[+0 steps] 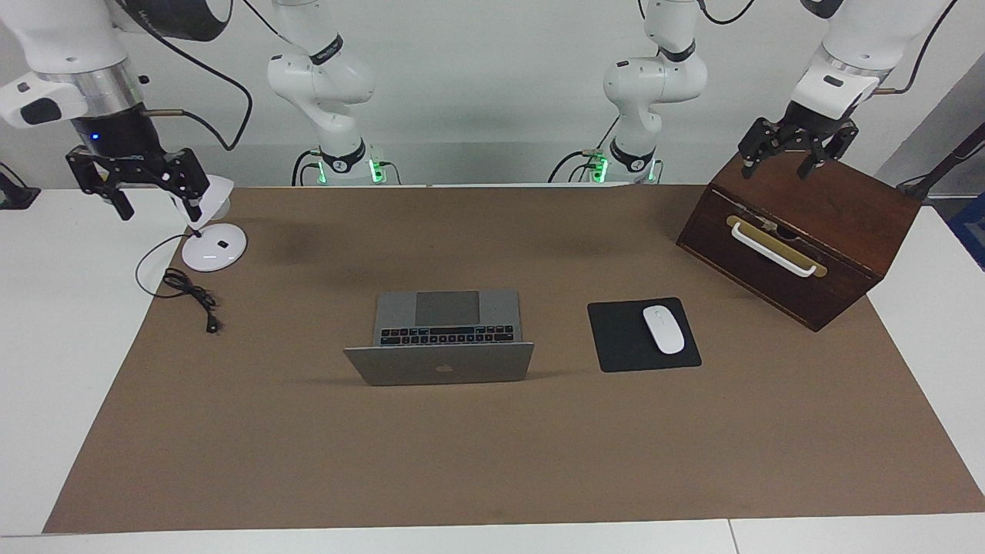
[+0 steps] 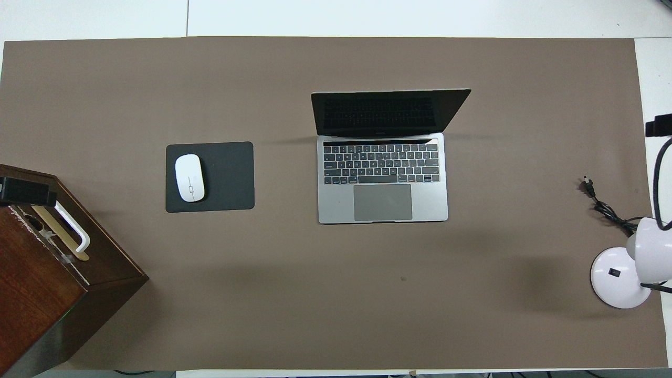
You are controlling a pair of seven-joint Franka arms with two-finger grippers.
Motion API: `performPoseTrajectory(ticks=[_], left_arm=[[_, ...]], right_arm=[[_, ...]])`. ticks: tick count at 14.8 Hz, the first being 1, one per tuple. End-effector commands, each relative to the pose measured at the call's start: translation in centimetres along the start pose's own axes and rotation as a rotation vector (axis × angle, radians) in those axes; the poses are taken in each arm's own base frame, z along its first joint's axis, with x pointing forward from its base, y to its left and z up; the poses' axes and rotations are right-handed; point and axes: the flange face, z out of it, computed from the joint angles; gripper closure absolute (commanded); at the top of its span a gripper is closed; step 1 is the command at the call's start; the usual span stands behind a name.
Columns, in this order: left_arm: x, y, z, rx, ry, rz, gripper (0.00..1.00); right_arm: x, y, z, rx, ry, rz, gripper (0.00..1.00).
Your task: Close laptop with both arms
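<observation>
The silver-grey laptop [image 1: 440, 365] [image 2: 382, 202] stands open in the middle of the brown mat, its keyboard and trackpad facing the robots and its dark screen upright. My right gripper [image 1: 158, 209] hangs open and empty over the white table at the right arm's end, beside the desk lamp; only a black tip of it [image 2: 658, 127] shows in the overhead view. My left gripper [image 1: 775, 171] hangs open and empty over the top of the wooden box, with its black tip [image 2: 26, 191] showing in the overhead view. Both grippers are well away from the laptop.
A black mouse pad [image 1: 616, 342] with a white mouse [image 1: 663, 328] lies beside the laptop toward the left arm's end. A dark wooden box [image 1: 808, 238] with a white handle stands at that end. A small white desk lamp [image 1: 213, 245] and its cable [image 1: 188, 296] are at the right arm's end.
</observation>
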Motion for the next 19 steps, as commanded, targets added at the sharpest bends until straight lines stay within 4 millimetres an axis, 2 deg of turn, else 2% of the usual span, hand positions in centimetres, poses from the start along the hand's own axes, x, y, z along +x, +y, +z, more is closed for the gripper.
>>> performPoseTrajectory(ticks=[1,3,6,9,11,12,13,14,15,17,18,19], left_arm=[[-0.3,-0.2,0.1,-0.003,-0.004,-0.007,0.00],[-0.2,0.2,0.1,-0.003,-0.001,-0.007,0.00],[-0.1,0.1,0.1,-0.003,0.002,0.001,0.00],[-0.1,0.2,0.1,-0.003,0.002,0.002,0.00],[-0.1,0.1,0.1,-0.003,0.001,-0.005,0.00],[-0.2,-0.1,0.1,-0.003,0.001,-0.009,0.09],[-0.2,-0.2,0.1,-0.003,0.002,-0.009,0.50],[-0.2,-0.3,0.1,-0.003,0.004,-0.012,0.85],[-0.2,-0.4,0.1,-0.003,0.004,-0.013,1.00],[-0.2,-0.4,0.1,-0.003,0.004,-0.015,1.00],[-0.2,-0.4,0.1,-0.003,0.004,-0.018,1.00],[-0.2,-0.5,0.0,-0.003,0.005,-0.031,1.00]], right_arm=[[3.6,0.6,1.2,-0.014,0.010,-0.026,0.00],[5.2,0.7,1.9,-0.013,0.026,-0.025,0.11],[7.1,0.8,4.4,-0.019,0.078,-0.026,0.14],[7.8,1.1,5.0,-0.023,0.105,-0.022,0.15],[8.0,1.1,5.2,-0.023,0.108,-0.020,0.27],[8.0,1.1,5.4,-0.023,0.107,-0.020,0.31],[8.1,1.1,5.3,-0.024,0.113,-0.020,0.35],[8.1,1.2,5.3,-0.024,0.113,-0.019,0.42],[8.1,1.2,5.3,-0.024,0.113,-0.019,0.49],[8.2,1.3,5.6,-0.025,0.118,-0.016,0.80],[8.5,1.2,5.4,-0.022,0.140,-0.014,1.00],[8.6,1.2,5.3,-0.022,0.157,-0.013,1.00]])
